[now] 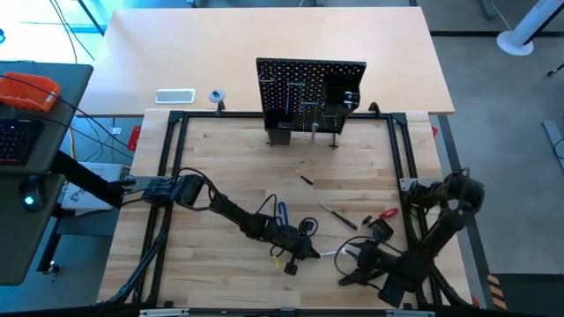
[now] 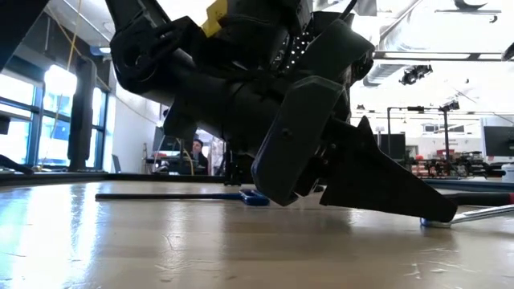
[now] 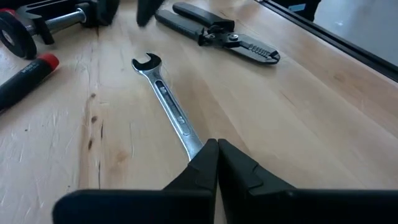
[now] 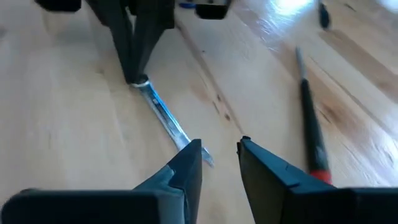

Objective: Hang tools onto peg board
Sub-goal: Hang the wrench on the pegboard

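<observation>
Pinching one end of the wrench (image 3: 168,102), the left tool (image 3: 216,163) is clamped shut, probably to lift it toward the peg board (image 1: 310,92) across the worktop (image 1: 229,167). Right tool (image 4: 219,163) stands half-open at the other end, holding nothing. The low view shows the contact itself.

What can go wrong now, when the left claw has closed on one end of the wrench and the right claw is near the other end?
1. The left claw pinches only the tip of the flat wrench, so it may swing or slip when lifted.
2. The right claw stands open at the wrench's other end; the two claws could collide.
3. A swinging wrench could knock the pliers nearby.
</observation>
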{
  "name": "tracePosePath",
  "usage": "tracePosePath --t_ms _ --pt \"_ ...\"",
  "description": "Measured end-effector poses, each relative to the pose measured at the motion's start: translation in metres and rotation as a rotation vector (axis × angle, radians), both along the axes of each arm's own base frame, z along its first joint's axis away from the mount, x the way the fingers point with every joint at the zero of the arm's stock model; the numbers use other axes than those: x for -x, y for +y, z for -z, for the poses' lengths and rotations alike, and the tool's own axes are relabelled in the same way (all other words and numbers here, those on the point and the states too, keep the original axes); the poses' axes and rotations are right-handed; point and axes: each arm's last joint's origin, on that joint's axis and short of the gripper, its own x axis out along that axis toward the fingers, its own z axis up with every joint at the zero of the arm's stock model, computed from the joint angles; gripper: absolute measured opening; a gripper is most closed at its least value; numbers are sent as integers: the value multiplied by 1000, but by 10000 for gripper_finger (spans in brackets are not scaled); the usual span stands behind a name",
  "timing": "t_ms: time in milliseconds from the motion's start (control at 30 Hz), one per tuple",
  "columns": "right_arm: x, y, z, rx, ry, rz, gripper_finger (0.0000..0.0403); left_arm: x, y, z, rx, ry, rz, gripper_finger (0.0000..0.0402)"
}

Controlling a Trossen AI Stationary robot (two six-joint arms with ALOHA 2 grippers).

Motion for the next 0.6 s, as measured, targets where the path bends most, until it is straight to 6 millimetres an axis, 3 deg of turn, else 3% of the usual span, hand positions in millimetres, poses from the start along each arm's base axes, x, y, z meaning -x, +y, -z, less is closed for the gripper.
tracePosePath --t_ms 133,267,600 --pt "10 3 0 -87 8 45 121 0 0 0 0 1 0 1" --pt "3 10 10 -140 -23 13 143 0 0 1 1 -1 0 1" --pt "-38 -2 4 98 178 -167 169 1 0 1 10 3 17 0"
